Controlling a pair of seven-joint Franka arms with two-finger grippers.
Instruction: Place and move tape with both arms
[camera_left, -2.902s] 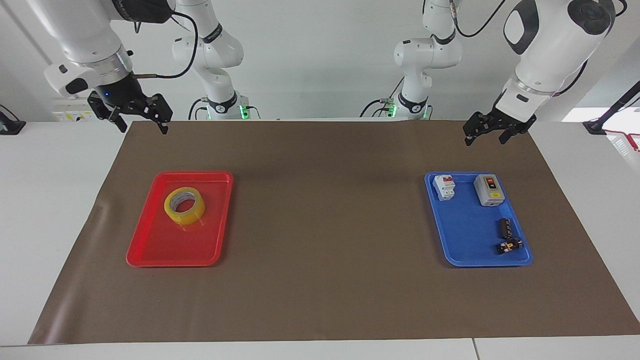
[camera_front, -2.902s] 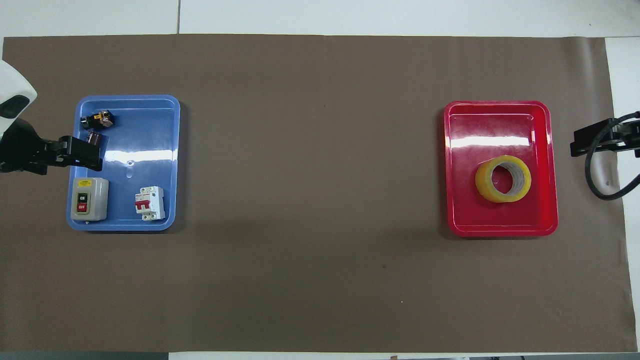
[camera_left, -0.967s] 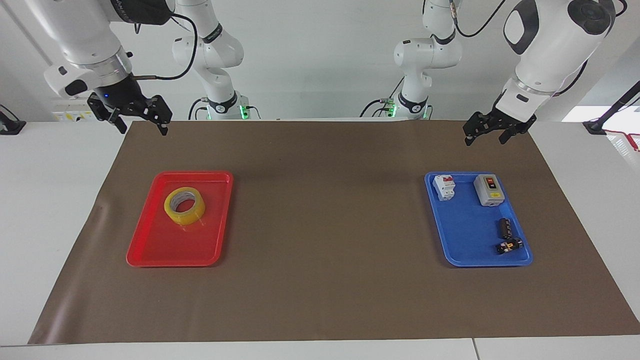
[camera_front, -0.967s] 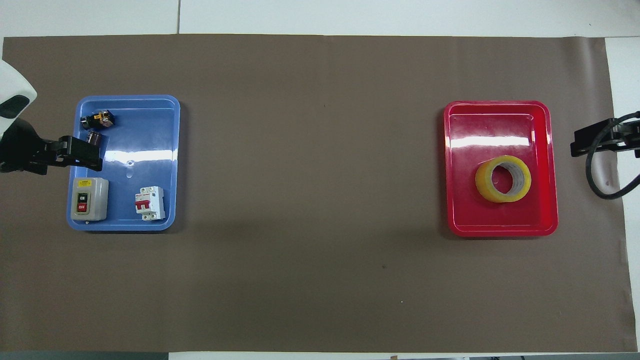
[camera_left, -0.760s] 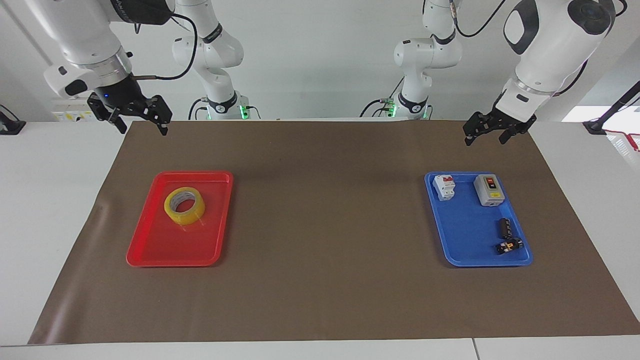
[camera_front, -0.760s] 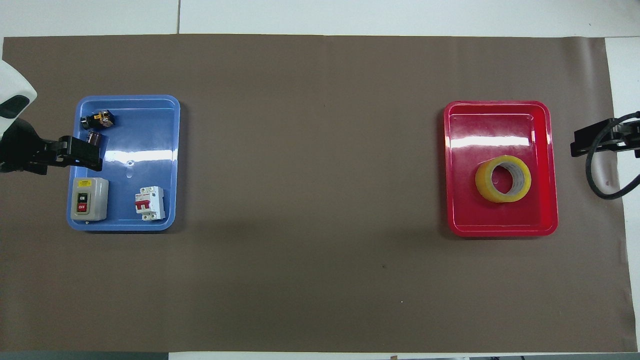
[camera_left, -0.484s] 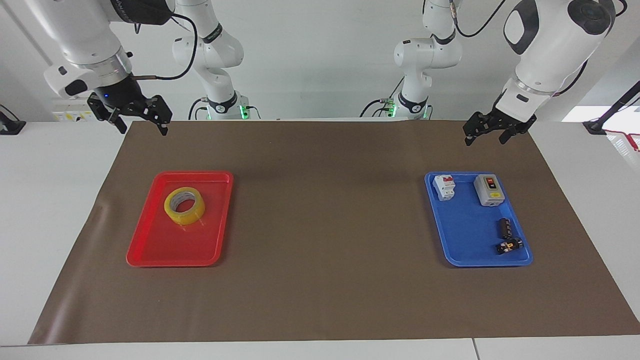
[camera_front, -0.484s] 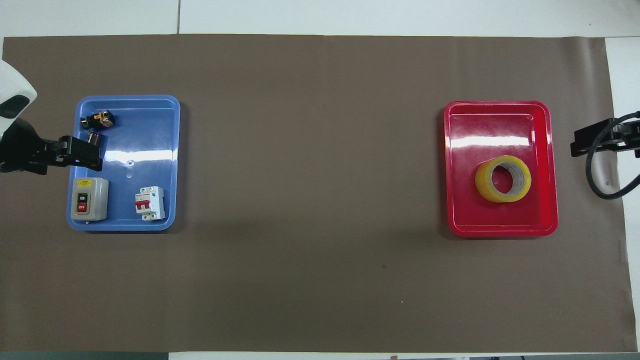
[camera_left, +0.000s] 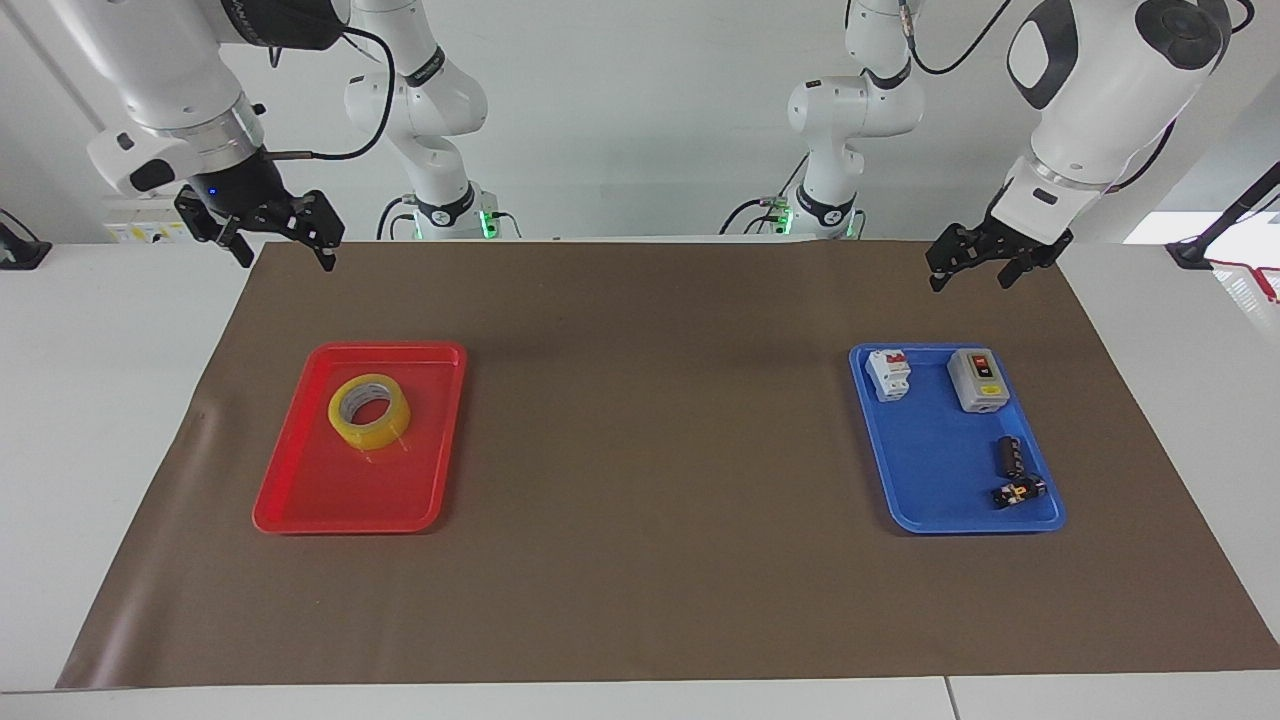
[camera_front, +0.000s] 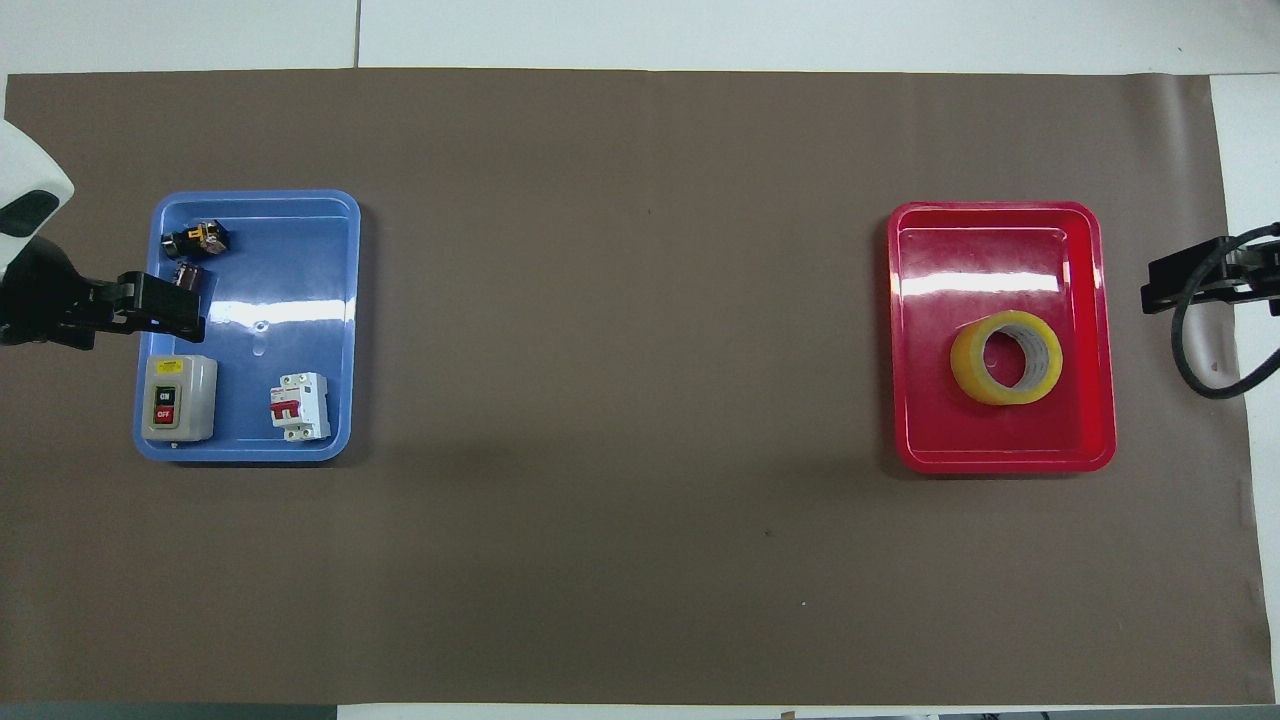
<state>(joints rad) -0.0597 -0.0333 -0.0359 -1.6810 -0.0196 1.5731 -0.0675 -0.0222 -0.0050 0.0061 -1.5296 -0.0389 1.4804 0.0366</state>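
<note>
Right gripper (camera_left: 283, 243): I see its jaws spread wide and empty, up in the air over the corner of the brown mat (camera_left: 640, 440) at the right arm's end of the table.
Left gripper (camera_left: 968, 268): empty too, jaws spread just as wide, over the mat's edge nearest the robots, close to the blue tray (camera_left: 940, 470). I judge this arm is waiting.
Tape (camera_left: 369, 411): lies in the red tray (camera_left: 330, 500), in the half nearer the robots, touching neither wall. Nothing holds it.
Blue tray contents: a grey switch box (camera_left: 977, 380), a white breaker (camera_left: 888, 374) and two small dark parts (camera_left: 1014, 472), well apart from the tape.
Tape axis: the roll lies nearly flat on one face, a little tilted, so its hole points roughly up. As a ring it has no long axis across the tray; I can close on it from any side.
Risk, grip: if I straddle the full width, the jaws may not clear it and could push the roll along the tray. One finger in the core seems safer to me.
Risk, slip: the smooth wall may slide in the jaws if I close off-centre.
Risk, tray: a sticky face or loose end could lift the tray with it.
Risk, handover: with both arms, I could drop it by releasing early.
</note>
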